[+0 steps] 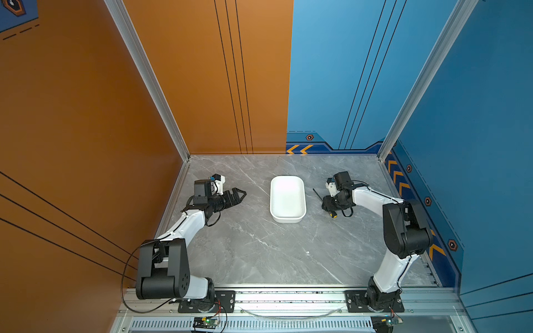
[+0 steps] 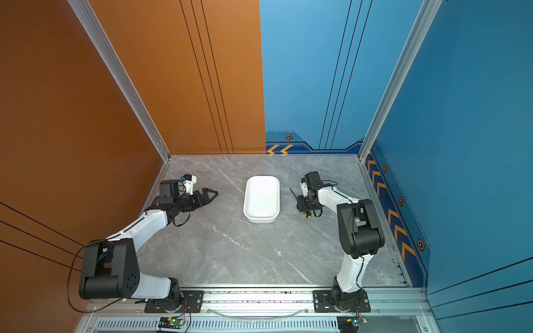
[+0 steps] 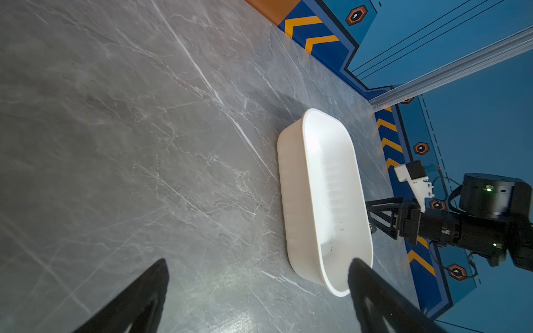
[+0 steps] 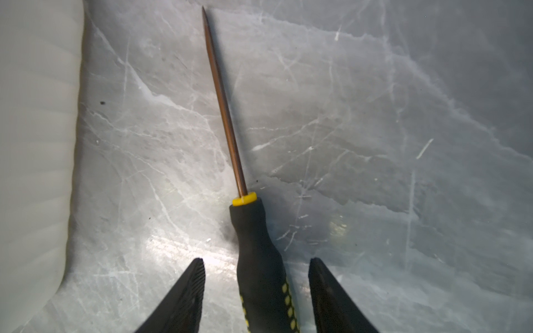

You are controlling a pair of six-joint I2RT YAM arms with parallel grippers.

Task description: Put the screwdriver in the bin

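- Only the right wrist view shows the right claw [image 4: 256, 259] open astride the screwdriver [image 4: 253, 230] handle, not touching it.
- Both top views show the whole bin [image 1: 288, 219] beside it.
- Likewise open: the left claw [image 3: 258, 261].

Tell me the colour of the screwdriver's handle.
The screwdriver handle is black with a yellow collar and yellow dots; the right wrist view shows it best.

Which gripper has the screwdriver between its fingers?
The right gripper: its open jaws straddle the black handle of the screwdriver. The left gripper is open across the bin, holding nothing.
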